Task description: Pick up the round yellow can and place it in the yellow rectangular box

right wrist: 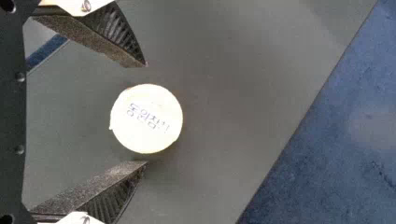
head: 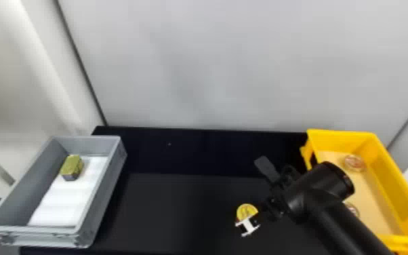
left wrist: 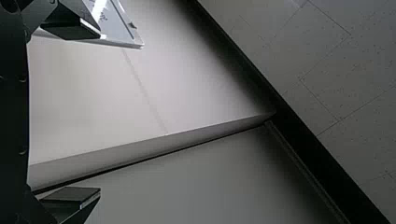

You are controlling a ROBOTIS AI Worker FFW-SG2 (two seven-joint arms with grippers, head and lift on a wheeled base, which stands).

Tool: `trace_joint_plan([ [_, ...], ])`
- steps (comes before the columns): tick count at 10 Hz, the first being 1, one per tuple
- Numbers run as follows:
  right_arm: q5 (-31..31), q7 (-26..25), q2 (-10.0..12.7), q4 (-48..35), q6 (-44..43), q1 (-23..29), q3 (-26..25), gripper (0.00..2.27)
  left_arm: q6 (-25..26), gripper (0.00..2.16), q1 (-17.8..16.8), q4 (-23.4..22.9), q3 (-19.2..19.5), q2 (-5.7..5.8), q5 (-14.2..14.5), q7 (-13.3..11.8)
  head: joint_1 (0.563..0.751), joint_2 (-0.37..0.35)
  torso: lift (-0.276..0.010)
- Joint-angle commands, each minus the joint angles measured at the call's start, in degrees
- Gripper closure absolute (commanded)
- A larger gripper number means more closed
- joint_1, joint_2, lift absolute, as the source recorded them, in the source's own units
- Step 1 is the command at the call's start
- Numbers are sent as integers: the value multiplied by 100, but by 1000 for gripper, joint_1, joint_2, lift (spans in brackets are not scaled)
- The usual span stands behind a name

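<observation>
Pale panels stand behind a black counter, with a dark seam between the panels at the left. The can, round and yellow on top, sits on the counter, nearer the yellow box than the gray box, and is outside both. Dark print crosses the can's top.

Right gripper: released, its fingers spread to either side of the can. In the right wrist view, a gap shows between the can and each fingertip; neither touches it. The right arm comes in from the bottom edge and passes in front of part of the yellow box.

Left gripper: released and empty, fingers well apart, with pale panels and ceiling tiles beyond.

Yellow box: at the right end of the counter, holding two round items, one toward the back, the other partly hidden by the arm.

Gray box: at the left end, holding a yellow-green block and a white liner.
</observation>
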Motion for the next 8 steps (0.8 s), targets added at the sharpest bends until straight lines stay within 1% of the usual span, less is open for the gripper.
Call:
trace_joint_plan([
  [1,-2,-37,30,74,-203,10,-17,21,5,96,-17,0,-17,-3,-15,0,694,54,-3],
  [2,-2,-55,39,101,-230,1,-26,71,5,98,-17,0,-17,-3,-15,0,694,54,-3],
  [3,-2,-63,39,101,-238,1,-35,237,5,98,-17,0,-17,-12,-15,0,694,54,-3],
  [4,-2,-99,39,92,-238,10,-43,513,5,96,-8,0,-17,-12,-23,0,694,54,-3],
  [5,-2,-125,39,57,-195,27,-52,662,5,98,-8,0,-17,-12,-23,-9,694,54,-3],
  [6,7,-134,30,-5,-159,45,-52,753,5,98,9,0,-8,-12,-23,0,694,54,-3],
  [8,7,-125,30,-14,-151,45,-61,760,5,96,18,-9,1,-12,-23,-9,694,54,-3],
])
